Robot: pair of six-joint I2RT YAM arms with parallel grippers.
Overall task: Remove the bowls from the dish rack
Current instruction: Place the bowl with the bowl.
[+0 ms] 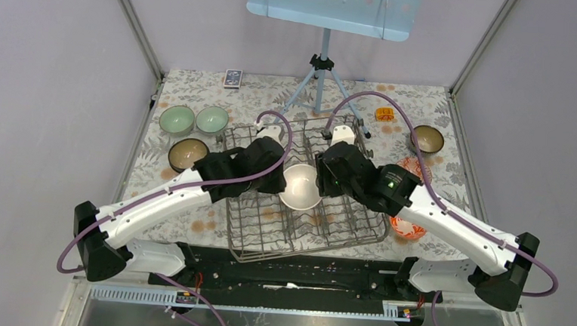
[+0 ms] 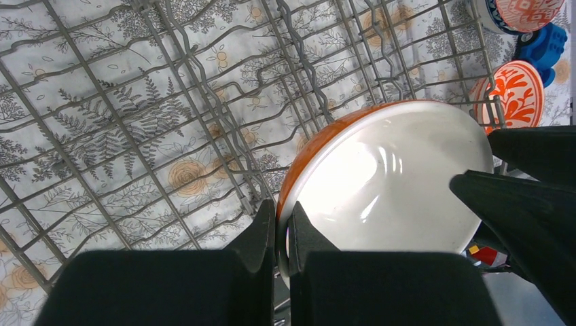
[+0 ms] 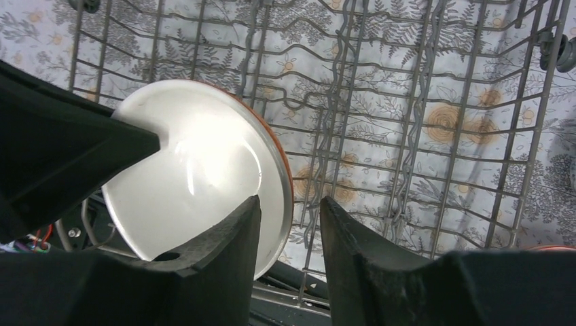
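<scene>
One orange bowl (image 1: 301, 186), white inside, is held up in the air above the middle of the rack (image 1: 266, 233), its open side facing near and up. The rack sits at the centre of the bench (image 1: 199, 89). The left gripper (image 2: 282, 219) is clenched on the bowl's left rim, one finger on the white inside and the other against the orange outside. The right gripper (image 3: 291, 204) is released: its fingers straddle the bowl's right rim with clear space between them, one over the inside and one outside. The rack, as far as the arms leave it visible, shows only bare wire.

On the bench left of the rack lie two green bowls (image 1: 176, 118) (image 1: 212, 118) side by side, with a brown bowl (image 1: 188, 154) just nearer. A red-and-white bowl (image 1: 407, 228) sits just right of the rack, partly under the right arm. A tripod (image 1: 321, 74) stands beyond the rack's far edge.
</scene>
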